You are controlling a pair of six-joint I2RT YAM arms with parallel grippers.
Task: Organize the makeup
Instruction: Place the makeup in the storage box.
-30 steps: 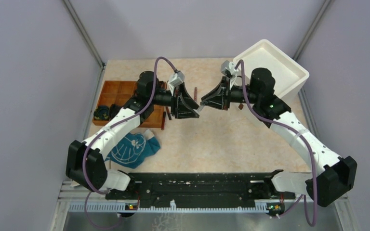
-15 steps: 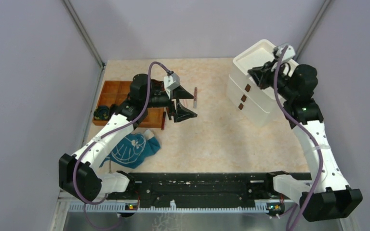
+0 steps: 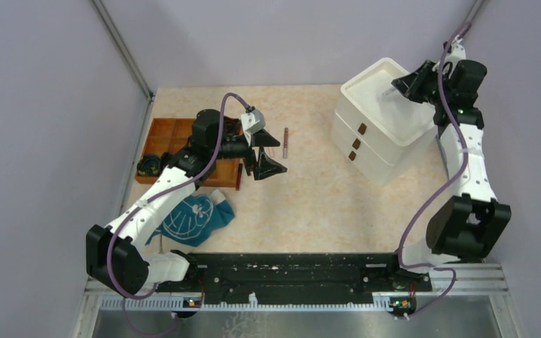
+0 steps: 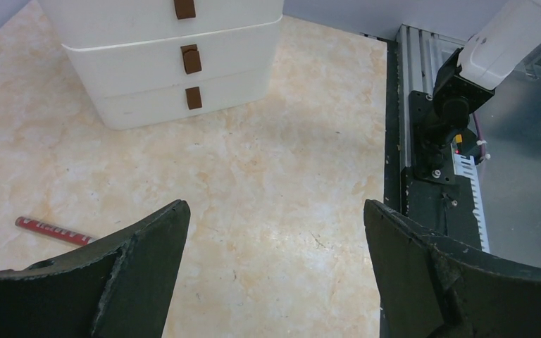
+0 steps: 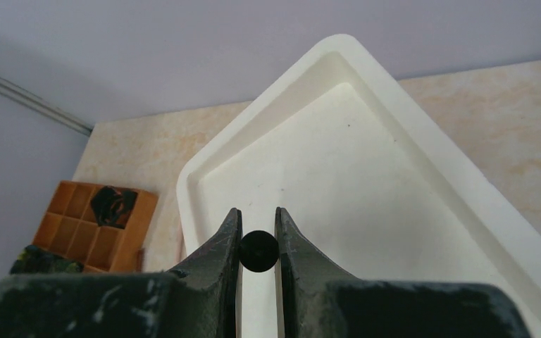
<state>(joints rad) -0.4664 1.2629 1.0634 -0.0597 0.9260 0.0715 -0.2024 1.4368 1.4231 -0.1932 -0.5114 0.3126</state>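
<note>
My right gripper is shut on a slim makeup stick, seen end-on as a black round tip between the fingers. It hovers over the open top tray of the white drawer unit. From above, the stick looks silvery. My left gripper hangs wide open over bare tabletop, with nothing between its fingers. A dark red pencil lies on the table just behind it. Another dark pencil lies along the wooden organizer's right edge.
A wooden compartment organizer stands at the left with a dark item in one cell. The teal patterned cloth lies in front of it. The drawer unit has three brown handles. A black rail runs along the near edge.
The two grippers met at the table's middle; the left one opened and stayed almost in place. The right arm swung up and right, carrying the stick over the drawer unit's top.
</note>
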